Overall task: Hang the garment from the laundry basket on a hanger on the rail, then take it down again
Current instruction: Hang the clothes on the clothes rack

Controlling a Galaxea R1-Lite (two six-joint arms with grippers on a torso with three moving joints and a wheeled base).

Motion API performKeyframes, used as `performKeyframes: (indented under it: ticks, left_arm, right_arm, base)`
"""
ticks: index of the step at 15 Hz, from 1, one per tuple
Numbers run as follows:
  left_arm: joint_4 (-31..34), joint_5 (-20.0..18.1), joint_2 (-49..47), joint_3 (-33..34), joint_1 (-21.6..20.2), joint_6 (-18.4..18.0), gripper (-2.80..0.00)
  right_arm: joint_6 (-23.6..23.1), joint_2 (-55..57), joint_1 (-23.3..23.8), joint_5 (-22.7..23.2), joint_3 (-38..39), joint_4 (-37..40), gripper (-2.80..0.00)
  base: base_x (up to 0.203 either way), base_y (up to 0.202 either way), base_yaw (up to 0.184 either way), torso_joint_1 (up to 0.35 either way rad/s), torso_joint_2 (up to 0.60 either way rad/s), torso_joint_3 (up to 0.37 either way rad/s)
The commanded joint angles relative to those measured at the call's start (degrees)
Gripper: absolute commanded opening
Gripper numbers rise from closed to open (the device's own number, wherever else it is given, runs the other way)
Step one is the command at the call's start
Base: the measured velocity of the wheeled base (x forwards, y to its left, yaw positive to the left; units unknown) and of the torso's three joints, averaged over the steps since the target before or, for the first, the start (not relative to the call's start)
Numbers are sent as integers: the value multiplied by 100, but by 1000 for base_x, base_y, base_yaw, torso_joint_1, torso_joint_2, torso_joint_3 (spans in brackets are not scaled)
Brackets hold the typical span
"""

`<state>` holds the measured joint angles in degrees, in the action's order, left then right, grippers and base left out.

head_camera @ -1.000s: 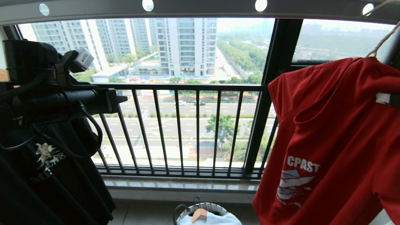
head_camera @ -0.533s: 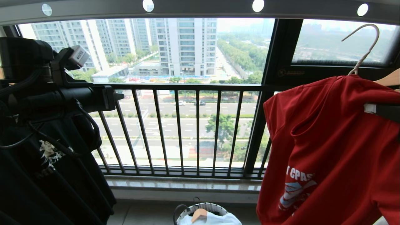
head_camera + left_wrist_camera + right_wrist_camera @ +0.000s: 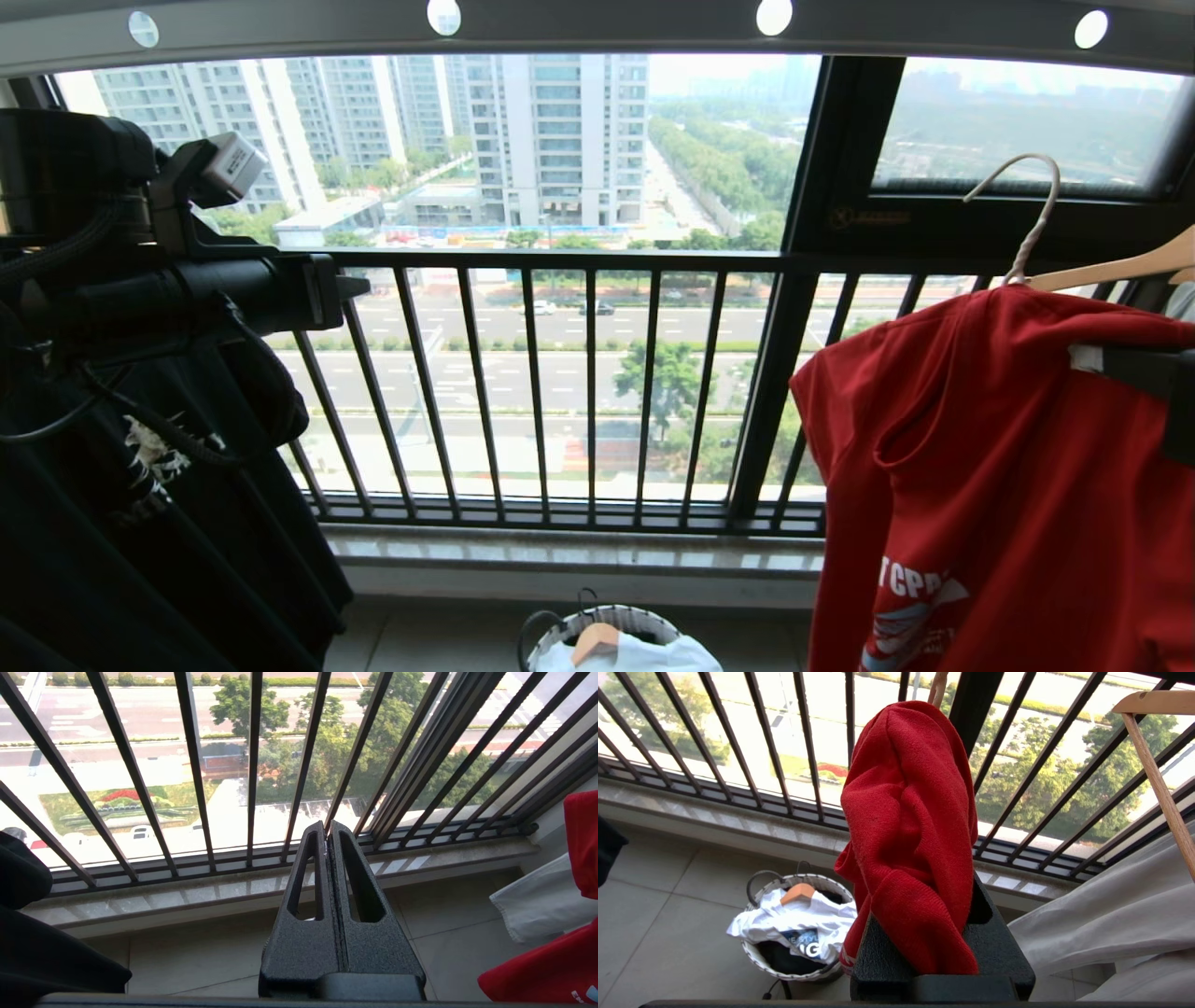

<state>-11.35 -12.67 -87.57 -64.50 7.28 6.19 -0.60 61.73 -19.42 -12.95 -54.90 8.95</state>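
Note:
The red garment hangs on the white wire hanger, whose hook is free in the air well below the grey holed rail. My right gripper comes in from the right edge of the head view and is shut on the shirt's shoulder. In the right wrist view the red cloth bunches between and over the fingers and hides their tips. My left gripper is held up at the left, shut and empty. The laundry basket stands on the floor below, by the window sill.
A black printed T-shirt hangs at the left behind my left arm. A wooden hanger with a pale garment hangs just right of the red shirt. The barred window railing is ahead. The basket holds a white shirt.
The hanger's hook has come off the rail, and the hanger and red garment have sunk with my right gripper. The left arm has stayed still.

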Motion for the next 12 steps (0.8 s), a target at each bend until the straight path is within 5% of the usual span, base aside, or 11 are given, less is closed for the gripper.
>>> performKeyframes:
  ticks: [1,12]
  left_arm:
    - [-8,1,11,-1,2,5,-280]
    - [-8,-8,15,8,2,5,-280]
  right_arm:
    - [-2,-21,0,-6,32,2,-280]
    - [18,-965,0,13,137,-55,-280]
  base:
    - [0,0,0,0,0,0]
    - [0,0,0,0,0,0]
